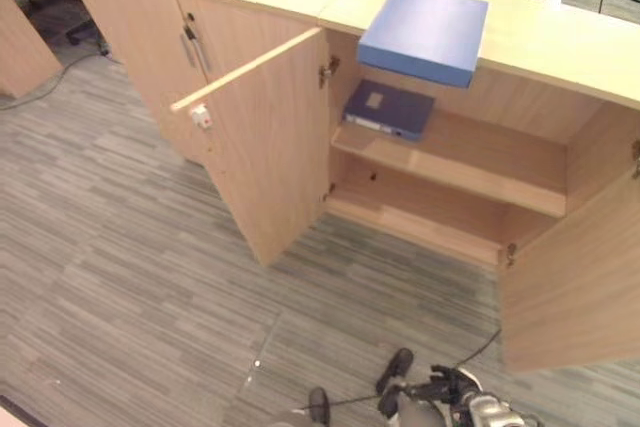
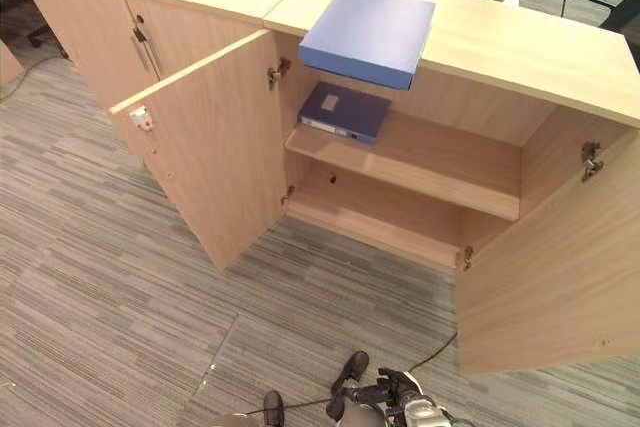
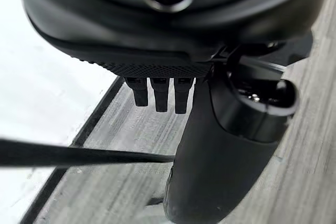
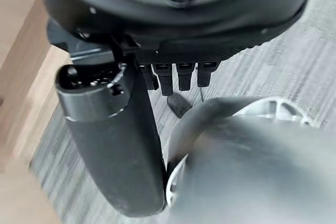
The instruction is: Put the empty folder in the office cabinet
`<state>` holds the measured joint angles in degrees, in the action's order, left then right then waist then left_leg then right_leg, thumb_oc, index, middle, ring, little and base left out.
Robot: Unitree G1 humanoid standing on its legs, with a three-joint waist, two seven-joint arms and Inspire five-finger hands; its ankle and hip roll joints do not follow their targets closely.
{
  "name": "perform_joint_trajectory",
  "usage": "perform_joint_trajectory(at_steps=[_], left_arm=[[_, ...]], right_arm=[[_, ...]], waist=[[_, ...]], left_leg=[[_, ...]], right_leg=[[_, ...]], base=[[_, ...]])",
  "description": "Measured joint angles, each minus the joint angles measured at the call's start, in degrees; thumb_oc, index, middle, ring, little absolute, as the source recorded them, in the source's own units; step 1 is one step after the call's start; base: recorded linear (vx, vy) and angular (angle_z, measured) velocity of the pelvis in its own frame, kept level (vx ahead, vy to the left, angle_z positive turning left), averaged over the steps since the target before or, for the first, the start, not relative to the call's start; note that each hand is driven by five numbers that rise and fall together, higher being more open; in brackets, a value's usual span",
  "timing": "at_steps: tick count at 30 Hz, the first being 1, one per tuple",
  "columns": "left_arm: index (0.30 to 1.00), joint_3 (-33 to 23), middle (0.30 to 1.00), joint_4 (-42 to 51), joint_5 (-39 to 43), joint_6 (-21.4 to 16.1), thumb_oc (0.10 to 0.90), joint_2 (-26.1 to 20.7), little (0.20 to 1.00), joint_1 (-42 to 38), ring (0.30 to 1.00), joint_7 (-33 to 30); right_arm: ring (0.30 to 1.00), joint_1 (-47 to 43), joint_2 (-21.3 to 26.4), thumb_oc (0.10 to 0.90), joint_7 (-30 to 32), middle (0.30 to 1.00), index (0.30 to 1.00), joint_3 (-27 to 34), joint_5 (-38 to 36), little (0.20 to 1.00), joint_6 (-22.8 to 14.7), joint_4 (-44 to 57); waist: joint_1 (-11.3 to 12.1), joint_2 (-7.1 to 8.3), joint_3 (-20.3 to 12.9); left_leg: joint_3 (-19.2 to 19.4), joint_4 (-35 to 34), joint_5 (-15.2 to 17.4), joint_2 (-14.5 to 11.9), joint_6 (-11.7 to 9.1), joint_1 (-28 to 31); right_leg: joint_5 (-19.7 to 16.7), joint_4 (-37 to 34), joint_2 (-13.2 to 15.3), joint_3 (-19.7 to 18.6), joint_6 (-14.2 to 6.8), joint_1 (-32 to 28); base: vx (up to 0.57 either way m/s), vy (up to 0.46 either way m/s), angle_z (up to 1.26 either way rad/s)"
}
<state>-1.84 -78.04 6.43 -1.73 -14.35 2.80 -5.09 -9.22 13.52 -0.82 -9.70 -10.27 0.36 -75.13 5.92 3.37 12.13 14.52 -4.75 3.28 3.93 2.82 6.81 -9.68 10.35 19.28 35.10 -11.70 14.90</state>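
The light-blue folder (image 1: pixel 424 31) is seen lying flat on top of the office cabinet (image 1: pixel 560 47), directly above the open compartment, with its front edge jutting out past the cabinet's top edge. Below it, on the shelf (image 1: pixel 470 157) inside the cabinet, a dark-blue binder (image 1: pixel 389 109) is laid flat toward the side nearest the left door (image 1: pixel 265 152); the rest of the shelf beside the binder is bare, as is the floor of the compartment beneath it. Both doors are swung wide, the right door (image 1: pixel 575 277) standing out from the cabinet's other side. The left hand (image 3: pixel 160 90) is held low over the carpet, well away from the cabinet, its fingers straight and relaxed with nothing in them; the right hand (image 4: pixel 176 77) is likewise hung down, fingers straight and empty. The folder has not yet been grasped. Because it overhangs the cabinet top, it could be tipped off by a careless nudge during the reach. An arm could also be caught on either open door, and the folder could be jammed against the binder if slid in on that side.
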Motion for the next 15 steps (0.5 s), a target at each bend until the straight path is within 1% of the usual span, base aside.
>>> perform_joint_trajectory(at_steps=[2,3,4,5,6,7,8,9,10,11,12,13,14,15], left_arm=[[0.900,0.1,0.900,-0.1,0.2,0.1,0.800,-0.3,0.900,0.4,0.900,-0.7],[0.900,0.6,0.900,-0.2,0.2,0.1,0.800,-0.3,0.900,-0.1,0.900,-0.8],[0.900,3.9,0.900,-0.3,0.1,0.3,0.800,-0.4,0.900,-0.9,0.900,-0.7],[0.900,4.6,0.900,-0.3,0.1,0.4,0.800,-0.3,0.900,-1.3,0.900,-0.5],[0.900,6.5,0.900,-0.1,0.1,0.5,0.800,-0.1,0.900,-2.2,0.900,-0.4],[0.900,8.9,0.900,0.5,0.1,0.5,0.800,0.5,0.900,-2.3,0.900,-0.4],[0.900,8.9,0.900,0.6,0.0,0.3,0.800,1.3,0.900,-2.5,0.900,-0.3],[0.900,11.4,0.900,0.9,0.0,1.2,0.800,2.0,0.900,-4.3,0.900,-1.1],[0.900,13.7,0.900,2.4,0.0,1.3,0.800,1.0,0.900,-4.9,0.900,-1.5],[0.900,13.7,0.900,2.9,-0.1,0.4,0.800,-0.2,0.900,-5.8,0.900,-1.8],[0.900,14.1,0.900,4.4,0.0,0.1,0.800,-1.0,0.900,-7.3,0.900,-1.7],[0.900,14.4,0.900,5.5,0.0,-0.2,0.800,-2.0,0.900,-7.8,0.900,-1.7],[0.900,15.0,0.900,7.5,-0.1,-1.2,0.800,-2.1,0.900,-8.6,0.900,-1.7],[0.900,15.2,0.900,8.8,-0.1,-1.2,0.800,-1.8,0.900,-8.6,0.900,-1.5]], right_arm=[[0.900,0.4,0.0,0.800,-0.1,0.900,0.900,0.5,-0.7,0.900,0.1,0.1],[0.900,0.3,0.3,0.800,-0.1,0.900,0.900,0.6,-1.2,0.900,0.1,-0.1],[0.900,0.3,0.9,0.800,-0.2,0.900,0.900,1.5,-1.5,0.900,0.3,0.3],[0.900,0.2,1.3,0.800,0.0,0.900,0.900,1.6,-1.7,0.900,0.3,0.3],[0.900,-0.3,2.1,0.800,0.1,0.900,0.900,1.6,-1.8,0.900,0.3,0.3],[0.900,-1.2,3.8,0.800,0.5,0.900,0.900,1.6,-2.3,0.900,0.3,0.3],[0.900,-1.7,5.2,0.800,0.9,0.900,0.900,1.5,-2.5,0.900,0.3,0.4],[0.900,-1.9,6.9,0.800,2.0,0.900,0.900,1.1,-3.5,0.900,0.2,0.4],[0.900,-2.1,7.2,0.800,2.4,0.900,0.900,0.9,-3.8,0.900,0.2,0.9],[0.900,-2.5,7.2,0.800,2.6,0.900,0.900,0.9,-4.0,0.900,0.1,1.2],[0.900,-2.4,6.9,0.800,2.7,0.900,0.900,0.8,-4.0,0.900,0.2,1.2],[0.900,-2.2,6.6,0.800,2.6,0.900,0.900,0.8,-4.1,0.900,0.3,1.1],[0.900,-1.8,6.3,0.800,2.7,0.900,0.900,0.3,-4.2,0.900,0.5,0.7],[0.900,-2.1,6.5,0.800,2.8,0.900,0.900,-0.4,-4.1,0.900,0.4,0.6]], waist=[[-1.1,-0.35,-0.9],[-1.4,-1.06,-1.1],[-2.9,-1.34,-1.6],[-3.4,-1.66,-2.0],[-3.5,-1.85,-2.0],[-3.9,-2.77,-2.1],[-4.2,-3.48,-2.0],[-5.0,-3.55,-1.8],[-5.9,-3.59,-1.6],[-6.4,-2.75,-1.5],[-6.8,-1.94,-1.4],[-6.9,-0.64,-1.5],[-6.6,-0.73,-1.5],[-6.7,-1.77,-1.5]], left_leg=[[-2.2,0.5,0.7,-1.6,-0.4,0.2],[-3.2,0.5,1.2,-3.0,-1.2,0.4],[-5.9,2.6,2.3,-4.9,-2.5,-1.3],[-7.2,2.6,2.8,-5.8,-2.8,-1.6],[-7.7,2.7,2.8,-6.4,-2.8,-1.6],[-7.7,2.3,2.8,-7.4,-3.0,-1.2],[-7.5,1.8,2.3,-8.1,-3.5,-0.6],[-7.8,1.6,1.8,-8.8,-4.8,0.6],[-8.8,1.9,2.4,-9.2,-5.3,0.1],[-9.2,1.4,3.0,-9.8,-5.8,-0.1],[-9.2,1.1,3.9,-10.1,-7.4,-0.5],[-9.3,1.1,4.3,-9.9,-8.3,-0.5],[-9.6,1.2,5.5,-11.2,-10.0,0.4],[-9.2,1.2,5.5,-12.3,-9.8,0.7]], right_leg=[[1.4,2.5,0.6,1.3,1.4,-0.2],[3.6,4.6,0.3,2.1,2.0,0.0],[6.0,6.7,-0.1,3.1,3.8,0.0],[8.2,6.5,-1.1,4.0,6.5,-1.0],[9.1,8.6,-1.3,4.8,10.4,-0.6],[10.3,13.5,-0.6,4.5,12.2,1.3],[10.6,18.2,0.6,4.3,12.9,2.9],[13.6,27.6,3.2,2.7,10.2,6.8],[16.2,29.0,3.6,1.3,9.3,9.4],[16.2,26.3,3.4,0.9,8.9,11.0],[14.7,21.9,3.6,0.7,9.2,12.5],[12.8,18.5,3.8,0.6,9.4,12.4],[10.7,15.8,1.9,1.5,15.9,11.8],[11.5,16.0,0.4,1.4,15.4,11.7]], base=[[0.36,-0.244,0.44],[0.28,-0.169,0.74],[0.12,-0.058,0.79],[0.12,-0.057,0.72],[0.03,-0.016,0.27],[0.06,-0.072,0.00],[0.09,-0.089,-0.09],[0.11,-0.110,0.01],[0.08,-0.065,0.18],[0.05,-0.048,0.31],[0.08,-0.061,0.29],[0.16,-0.106,0.06],[0.22,-0.153,-0.16],[0.18,-0.122,-0.45]])
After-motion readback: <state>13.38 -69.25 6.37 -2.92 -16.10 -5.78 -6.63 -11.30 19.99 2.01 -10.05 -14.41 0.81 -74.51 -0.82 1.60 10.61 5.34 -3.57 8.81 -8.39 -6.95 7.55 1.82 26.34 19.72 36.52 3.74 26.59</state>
